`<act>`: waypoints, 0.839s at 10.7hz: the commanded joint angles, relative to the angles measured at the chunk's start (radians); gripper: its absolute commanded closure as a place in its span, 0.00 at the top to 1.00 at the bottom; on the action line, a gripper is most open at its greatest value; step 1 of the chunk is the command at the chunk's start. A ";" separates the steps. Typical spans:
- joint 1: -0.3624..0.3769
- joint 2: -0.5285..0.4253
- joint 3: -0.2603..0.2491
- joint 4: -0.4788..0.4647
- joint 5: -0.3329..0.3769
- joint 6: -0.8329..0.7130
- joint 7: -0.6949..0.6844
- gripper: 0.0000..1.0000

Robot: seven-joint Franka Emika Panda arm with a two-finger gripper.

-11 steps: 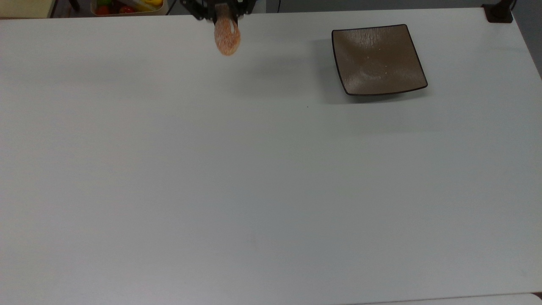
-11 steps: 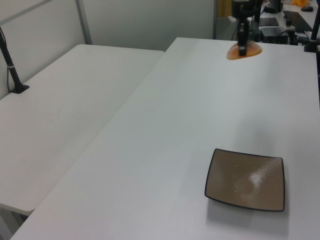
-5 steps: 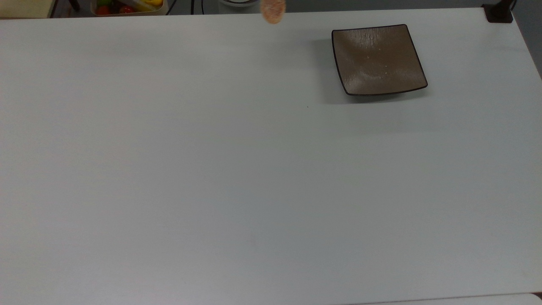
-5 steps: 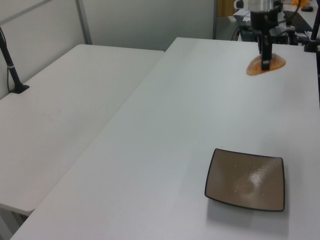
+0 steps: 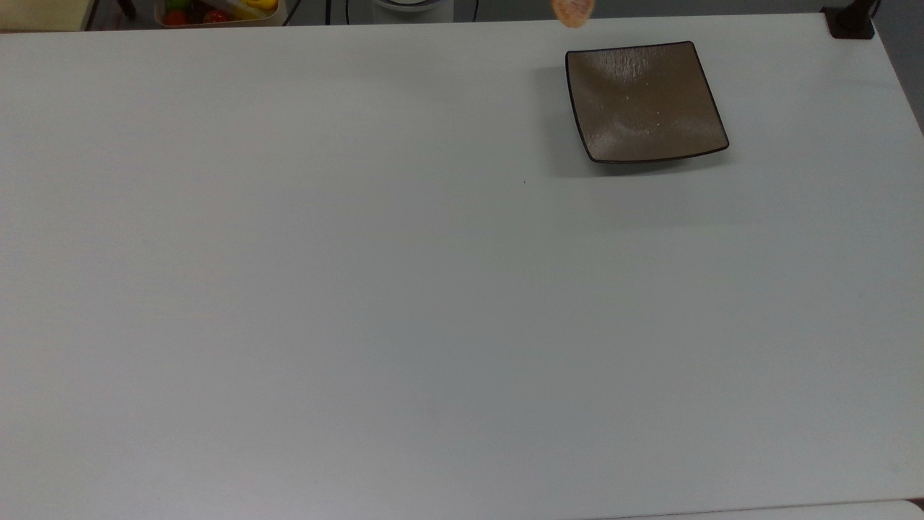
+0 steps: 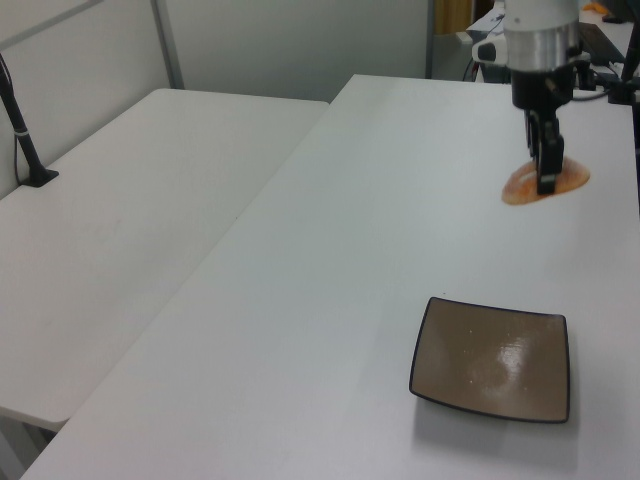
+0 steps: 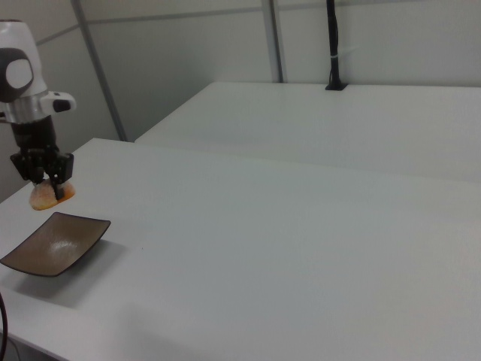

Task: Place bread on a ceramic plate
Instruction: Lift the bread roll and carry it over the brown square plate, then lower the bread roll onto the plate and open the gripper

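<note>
Your one gripper (image 6: pixel 546 172) is closed on the single bread (image 6: pixel 522 186), its two dark fingers (image 6: pixel 548 160) pointing down and pinching the roll across its middle. In the left view the bread sticks out on both sides of the fingers, lying roughly level. It is held in the air above the table (image 6: pixel 330 260), not touching anything.

Take the ceramic plate (image 6: pixel 491 358) as your landmark; there is one of it, square and brown with a thin dark rim, and it sits flat on the table with nothing on it. In the left view the gripper and bread are above the plate in the picture, toward the far end of the table and slightly to the left view's right of the plate's middle. In the right view the gripper (image 7: pixel 49 186) hangs beyond the ceramic plate (image 7: pixel 54 244), with the bread (image 7: pixel 43 197) appearing just past the plate's far edge. In the top view a small part of the bread (image 5: pixel 572 11) shows at the picture's upper edge, just past the plate's (image 5: pixel 642 101) upper left corner.

Beyond the plate you have two white tables: the one carrying it and a second table (image 6: pixel 110 230) alongside, with one dark post (image 6: pixel 22 135) standing on it. In the top view, one tray of coloured fruit (image 5: pixel 216 11) lies well to the top view's left of the plate, past the table's edge.
</note>
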 commanded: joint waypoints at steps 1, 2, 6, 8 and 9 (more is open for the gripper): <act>0.074 0.083 0.027 -0.032 0.016 0.167 0.155 0.36; 0.105 0.112 0.029 -0.057 0.016 0.255 0.194 0.36; 0.149 0.205 0.040 -0.169 0.003 0.595 0.311 0.38; 0.152 0.264 0.046 -0.175 0.001 0.653 0.311 0.39; 0.152 0.284 0.058 -0.175 -0.006 0.657 0.311 0.40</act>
